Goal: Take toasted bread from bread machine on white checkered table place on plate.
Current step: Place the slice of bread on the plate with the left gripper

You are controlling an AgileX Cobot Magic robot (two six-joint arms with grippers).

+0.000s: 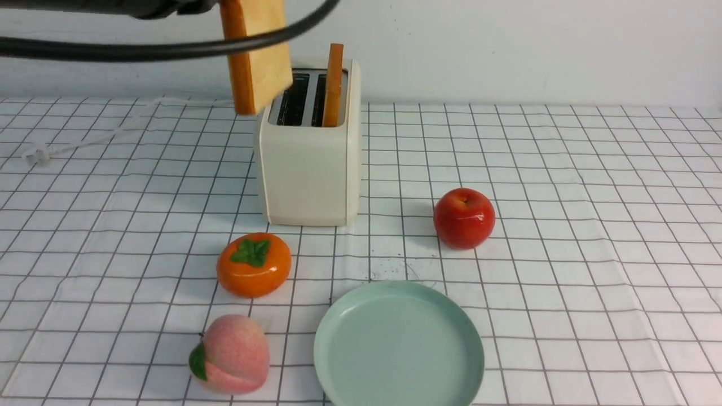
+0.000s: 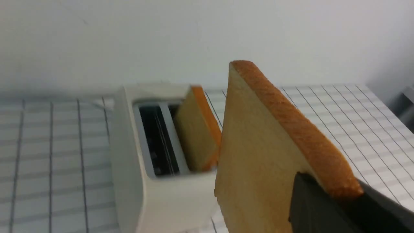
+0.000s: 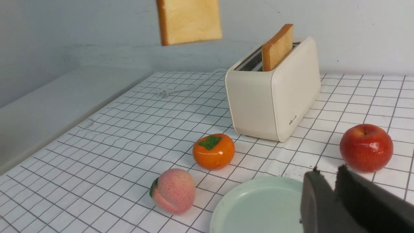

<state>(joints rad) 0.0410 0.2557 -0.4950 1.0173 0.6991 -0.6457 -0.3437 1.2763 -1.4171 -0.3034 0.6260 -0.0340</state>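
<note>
My left gripper (image 2: 333,186) is shut on one slice of toasted bread (image 2: 258,155) and holds it upright in the air, above and just left of the bread machine (image 1: 309,169). In the front view the slice (image 1: 256,56) hangs from the top edge, where the gripper is cut off. A second slice (image 1: 334,84) stands in the right slot; the left slot is empty. The mint-green plate (image 1: 397,347) lies empty near the front of the white checkered table (image 1: 592,225). My right gripper (image 3: 328,170) is shut and empty, held well above the table.
An orange persimmon (image 1: 254,265) and a pink peach (image 1: 231,354) sit left of the plate. A red apple (image 1: 463,219) sits right of the bread machine. A white cord and plug (image 1: 39,155) lie at the far left. My arm's black cable (image 1: 169,51) crosses the top.
</note>
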